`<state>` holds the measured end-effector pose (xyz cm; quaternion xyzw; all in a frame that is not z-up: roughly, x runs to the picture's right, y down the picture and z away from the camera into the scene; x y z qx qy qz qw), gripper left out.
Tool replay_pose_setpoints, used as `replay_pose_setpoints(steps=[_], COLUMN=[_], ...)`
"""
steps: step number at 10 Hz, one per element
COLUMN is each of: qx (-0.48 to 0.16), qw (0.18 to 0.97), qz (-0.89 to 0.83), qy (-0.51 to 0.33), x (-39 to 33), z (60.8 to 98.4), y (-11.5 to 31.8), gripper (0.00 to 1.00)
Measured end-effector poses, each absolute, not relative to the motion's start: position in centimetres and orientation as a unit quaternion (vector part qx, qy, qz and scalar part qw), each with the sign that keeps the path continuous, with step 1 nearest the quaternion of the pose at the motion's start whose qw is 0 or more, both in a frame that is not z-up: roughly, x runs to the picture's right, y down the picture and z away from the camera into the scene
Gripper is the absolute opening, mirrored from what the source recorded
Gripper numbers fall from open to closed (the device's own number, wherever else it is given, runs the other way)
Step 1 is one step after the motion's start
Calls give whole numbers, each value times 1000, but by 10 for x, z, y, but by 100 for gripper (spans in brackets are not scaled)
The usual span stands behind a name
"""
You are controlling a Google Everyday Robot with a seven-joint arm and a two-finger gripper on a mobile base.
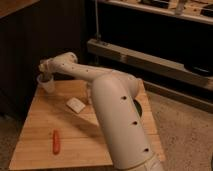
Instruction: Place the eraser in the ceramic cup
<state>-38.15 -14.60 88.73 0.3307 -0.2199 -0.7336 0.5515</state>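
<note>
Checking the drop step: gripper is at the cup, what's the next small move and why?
Probably release straight down. The gripper sits right over the ceramic cup at the table's far left corner. Whether it holds the eraser is hidden; a white block lies mid-table.

I can read no text, label, brand, number or sign anywhere; my claw (46,75) sits over the ceramic cup (48,85) at the far left corner of the bench (35,135), and none of the three bears any lettering I can make out.
</note>
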Motion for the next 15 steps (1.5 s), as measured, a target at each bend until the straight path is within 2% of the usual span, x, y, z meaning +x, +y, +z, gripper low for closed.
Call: replay_pose_setpoints(steps=[1,3,4,7,15], qx=[333,329,330,331,330], qw=[555,553,551,554,551], qz=[-729,-732,-733,-731,-732], qy=[-225,-224,-223,-223,-224], x=[-381,-380,-386,-383,-390], z=[889,886,880,885,878], y=[-146,-146,-140,-143,-137], gripper=[8,19,34,59,60])
